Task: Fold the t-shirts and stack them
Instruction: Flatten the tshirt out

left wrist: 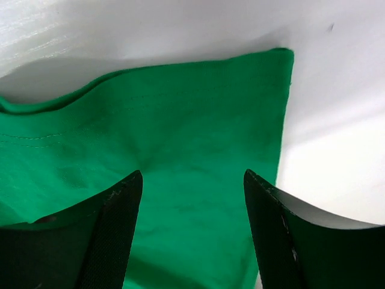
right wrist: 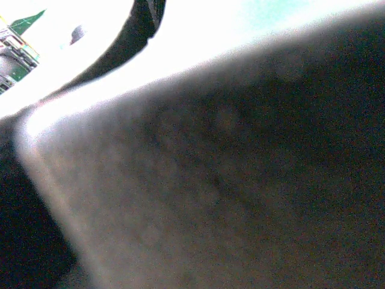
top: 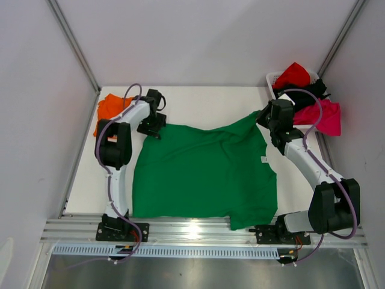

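Surface [top: 204,99] white, boxed by pale walls [top: 198,36]; metal rail [top: 198,227] along near edge. green t-shirt [top: 201,171] spread mid-surface; orange t-shirt [top: 108,107] far left corner; basket [top: 272,77] far right holds red, black, magenta t-shirts [top: 304,93]. Left wrist view alone shows left end effector [left wrist: 192,174] wide apart, empty, over green corner. Top view shows right end effector [top: 263,117] pinched closed on green t-shirt's raised far right corner; right wrist view only blur.

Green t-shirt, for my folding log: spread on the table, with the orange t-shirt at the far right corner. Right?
No. The top external view shows the orange t-shirt at the far left corner; the green t-shirt does lie spread on the table.
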`<act>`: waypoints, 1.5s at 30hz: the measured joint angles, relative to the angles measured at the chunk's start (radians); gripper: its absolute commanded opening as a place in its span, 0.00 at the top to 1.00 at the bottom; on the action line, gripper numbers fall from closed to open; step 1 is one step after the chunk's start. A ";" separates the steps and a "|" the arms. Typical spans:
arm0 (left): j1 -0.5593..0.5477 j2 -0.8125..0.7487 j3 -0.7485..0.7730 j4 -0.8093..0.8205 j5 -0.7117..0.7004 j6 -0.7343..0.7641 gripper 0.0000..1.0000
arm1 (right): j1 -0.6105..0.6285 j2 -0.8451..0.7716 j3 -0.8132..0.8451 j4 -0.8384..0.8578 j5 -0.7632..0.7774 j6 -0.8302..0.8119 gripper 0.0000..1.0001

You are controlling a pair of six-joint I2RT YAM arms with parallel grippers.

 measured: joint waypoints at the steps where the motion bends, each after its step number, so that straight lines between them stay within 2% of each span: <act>1: 0.002 0.000 0.002 -0.001 0.000 -0.003 0.29 | 0.000 0.000 0.000 -0.001 0.000 0.000 0.97; 12: 0.010 0.007 0.071 0.006 0.000 -0.024 0.29 | -0.001 0.000 0.000 -0.019 -0.006 -0.005 0.97; 22: 0.026 0.078 0.172 0.002 0.001 -0.026 0.29 | -0.001 0.000 0.000 -0.031 -0.006 -0.019 0.97; 24: 0.034 0.098 0.174 -0.003 0.008 -0.025 0.34 | -0.001 0.000 0.000 -0.031 -0.006 -0.019 0.97; 35: 0.053 0.149 0.232 -0.041 0.015 -0.007 0.39 | -0.001 0.002 0.000 -0.032 -0.006 -0.019 0.97; 36: 0.054 0.154 0.242 -0.045 0.015 -0.005 0.53 | -0.001 0.002 0.000 -0.032 -0.006 -0.019 0.97; 38: 0.055 0.159 0.255 -0.050 0.014 0.002 0.72 | -0.001 0.002 0.000 -0.033 -0.006 -0.019 0.97; 39: 0.055 0.160 0.257 -0.052 0.014 0.008 0.86 | -0.001 0.002 0.000 -0.034 -0.006 -0.019 0.97; 41: 0.056 0.160 0.258 -0.057 0.014 0.018 0.99 | -0.001 0.002 0.000 -0.035 -0.006 -0.019 0.97; 45: 0.056 0.160 0.258 -0.069 0.014 0.031 0.99 | -0.001 0.002 0.000 -0.036 -0.006 -0.019 0.97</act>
